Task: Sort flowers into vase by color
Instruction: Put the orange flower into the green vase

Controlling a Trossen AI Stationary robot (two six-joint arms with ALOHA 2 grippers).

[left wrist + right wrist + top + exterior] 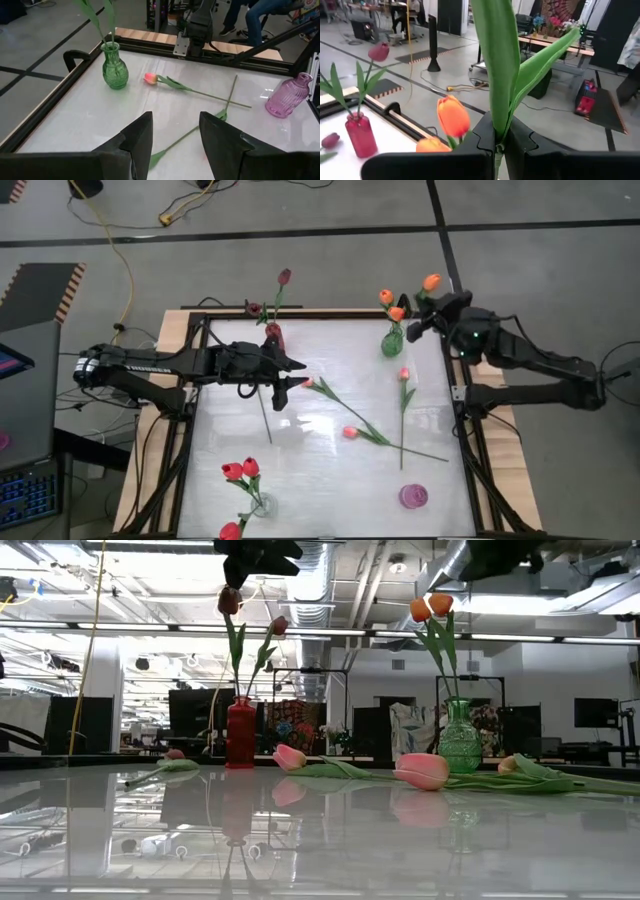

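Overhead, three pink tulips (pixel 351 432) lie loose; right gripper (pixel 496 145) pinches an orange tulip (pixel 431 282), left gripper (pixel 175 137) gapes empty.

A grey concrete floor (pixel 330 260) crossed by dark tape lines and a yellow cable (pixel 120 240) is seen beneath exposed ceiling ducts (pixel 330 570).

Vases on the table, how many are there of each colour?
Red vase: 1
Green vase: 1
Purple vase: 1
Clear vase: 1
Total: 4 vases
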